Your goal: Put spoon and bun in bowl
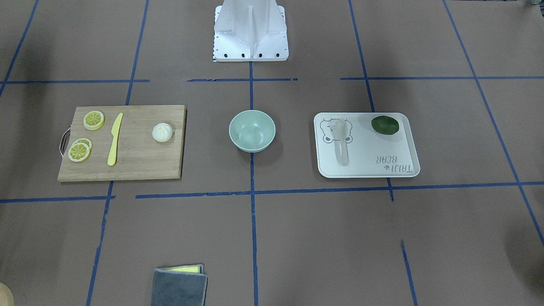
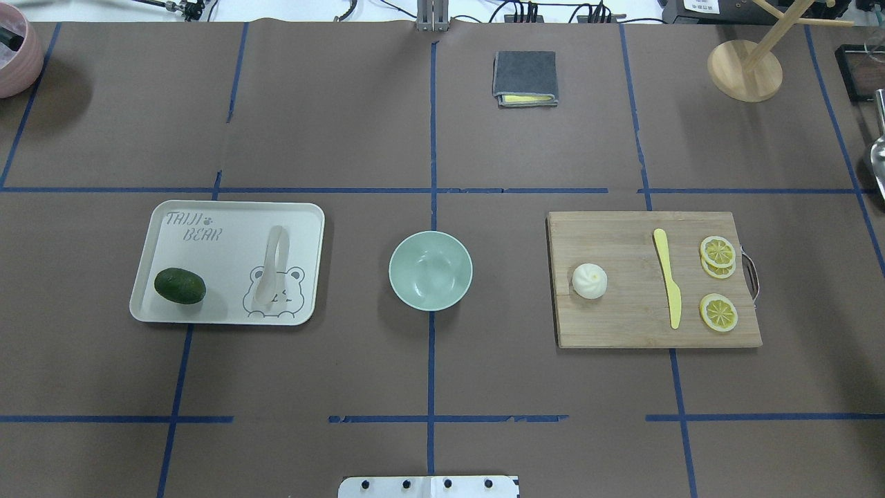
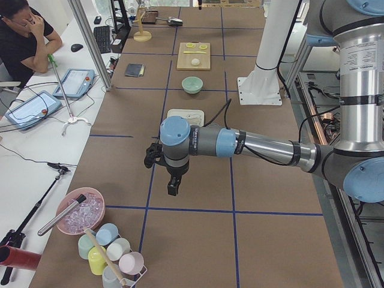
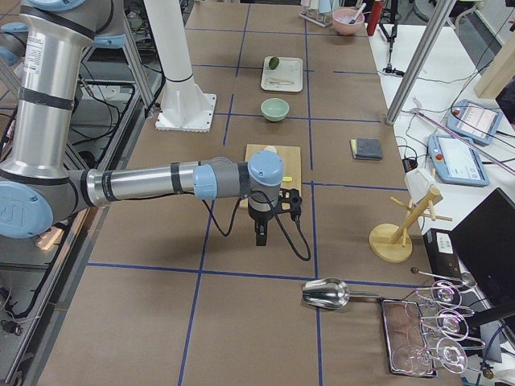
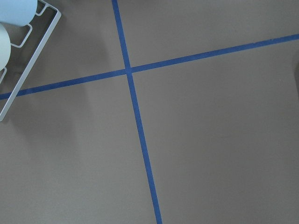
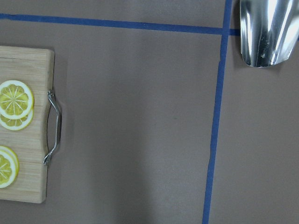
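Observation:
The mint-green bowl point(image 2: 430, 270) stands empty at the table's middle. The off-white spoon point(image 2: 272, 266) lies on the white bear tray point(image 2: 214, 304), left of the bowl in the overhead view. The white bun point(image 2: 590, 281) sits on the wooden cutting board point(image 2: 622, 318), right of the bowl. My left gripper point(image 3: 173, 187) hangs over bare table far from the tray and shows only in the exterior left view. My right gripper point(image 4: 261, 236) hangs beyond the board's handle end and shows in the exterior right view and at the top edge of the exterior left view. I cannot tell whether either is open or shut.
A dark green fruit point(image 2: 180, 286) lies on the tray. A yellow knife point(image 2: 668, 279) and lemon slices point(image 2: 718, 251) lie on the board. A grey cloth point(image 2: 525, 77), a wooden rack point(image 2: 745, 69), a metal scoop point(image 6: 266, 30) and a pink bowl point(image 2: 14, 55) stand near the edges.

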Robot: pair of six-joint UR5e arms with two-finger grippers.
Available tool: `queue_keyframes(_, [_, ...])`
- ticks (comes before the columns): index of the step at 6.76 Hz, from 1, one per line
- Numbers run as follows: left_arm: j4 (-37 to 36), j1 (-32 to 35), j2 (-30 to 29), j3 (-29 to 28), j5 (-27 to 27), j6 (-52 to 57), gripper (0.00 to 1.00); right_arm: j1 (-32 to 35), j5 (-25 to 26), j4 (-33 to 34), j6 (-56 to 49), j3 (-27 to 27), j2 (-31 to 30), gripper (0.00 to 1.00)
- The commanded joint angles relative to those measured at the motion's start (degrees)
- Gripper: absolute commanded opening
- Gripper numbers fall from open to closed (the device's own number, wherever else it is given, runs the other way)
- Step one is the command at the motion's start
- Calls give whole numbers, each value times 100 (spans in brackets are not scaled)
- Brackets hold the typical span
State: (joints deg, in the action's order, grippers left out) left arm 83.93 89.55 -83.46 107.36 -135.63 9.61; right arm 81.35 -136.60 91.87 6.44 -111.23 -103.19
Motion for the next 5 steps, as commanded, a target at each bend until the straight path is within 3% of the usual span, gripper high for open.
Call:
queue_keyframes(1, [455,1,13,-67,-59,23,100,-5,-339,-12,32,22,0,100])
queue_keyframes(4, [1428,-560,-4,-58,-823,-91,100,-110,-341,-501,102,5,36,100])
queue_keyframes(5, [1894,-1083,-82,-32,-1024,-1196,100,-128,-350,-521,94,5,36,100])
